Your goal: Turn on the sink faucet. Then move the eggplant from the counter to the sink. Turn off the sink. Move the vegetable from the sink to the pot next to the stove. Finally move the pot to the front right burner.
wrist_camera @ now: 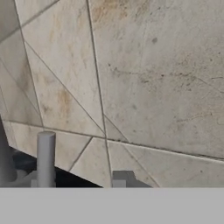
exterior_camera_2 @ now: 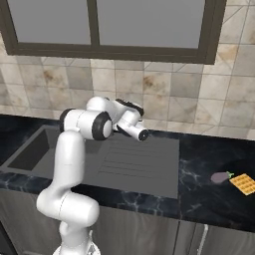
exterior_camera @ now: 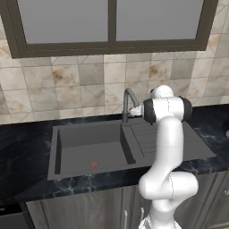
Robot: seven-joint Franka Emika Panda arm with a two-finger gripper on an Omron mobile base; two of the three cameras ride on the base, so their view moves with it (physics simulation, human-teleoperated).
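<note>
The dark grey sink faucet (exterior_camera: 128, 102) stands behind the sink (exterior_camera: 85, 134), at the back edge where basin meets ribbed drainboard. My gripper (exterior_camera: 135, 111) is level with the spout, just right of the stem, and points at the tiled wall. In the hand view its fingertips (wrist_camera: 121, 178) stand apart with nothing between them, and a pale upright lever (wrist_camera: 46, 158) rises by the left tip, beside the dark stem (wrist_camera: 4, 162). The small purple eggplant (exterior_camera_2: 220, 177) lies on the black counter (exterior_camera_2: 209, 199), far right of the sink.
An orange waffle-like square (exterior_camera_2: 244, 183) lies just right of the eggplant. The tiled wall (exterior_camera: 67, 89) and a window frame (exterior_camera: 112, 47) rise close behind the faucet. My white arm (exterior_camera: 166, 147) stands over the drainboard (exterior_camera_2: 134, 162).
</note>
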